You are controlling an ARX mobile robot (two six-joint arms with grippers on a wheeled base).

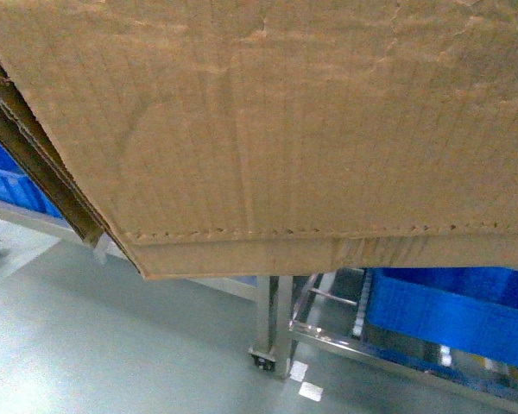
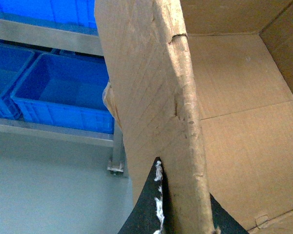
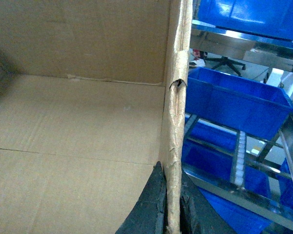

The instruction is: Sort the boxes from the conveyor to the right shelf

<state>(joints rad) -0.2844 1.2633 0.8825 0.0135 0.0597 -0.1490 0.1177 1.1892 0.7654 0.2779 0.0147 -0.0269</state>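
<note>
Across the head view, a large brown corrugated cardboard box (image 1: 268,129) hung lifted above a silver metal-frame shelf (image 1: 328,332) holding blue plastic crates (image 1: 449,310). From each wrist, the left gripper (image 2: 178,219) and right gripper (image 3: 172,214) pinched opposite torn walls. Placement on the rack seemingly remained.

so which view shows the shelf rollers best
The right wrist view: a rail of white rollers runs down the silver shelf beside the box. The head view shows only frame and a faint roller strip; the left wrist view shows none.
</note>
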